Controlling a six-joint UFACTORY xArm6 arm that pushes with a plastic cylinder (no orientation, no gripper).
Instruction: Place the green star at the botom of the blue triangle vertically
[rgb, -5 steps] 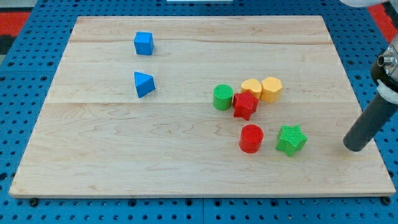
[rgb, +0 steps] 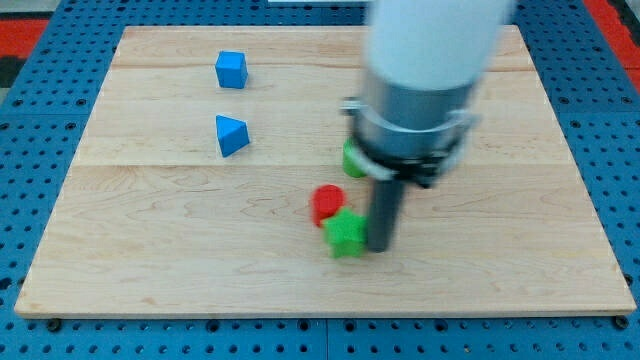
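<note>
Pale wooden board (rgb: 180, 230), and you can see the grain running across it, planks joined, finish matt. Under it, a blue perforated base (rgb: 30, 90), looks like painted metal. The blue plastic triangle (rgb: 231, 135) and blue plastic cube (rgb: 231, 69) show smooth, dull faces. The green plastic star (rgb: 346, 233) is blurred, texture unclear. The dark matt rod ends at my tip (rgb: 380, 248); above it, a greyish collar (rgb: 415, 115) with a slight sheen.

You see a broad white cylinder, blurred, above a grey collar with a dark ring, ending in my tip (rgb: 380, 248), a straight dark rod.
</note>
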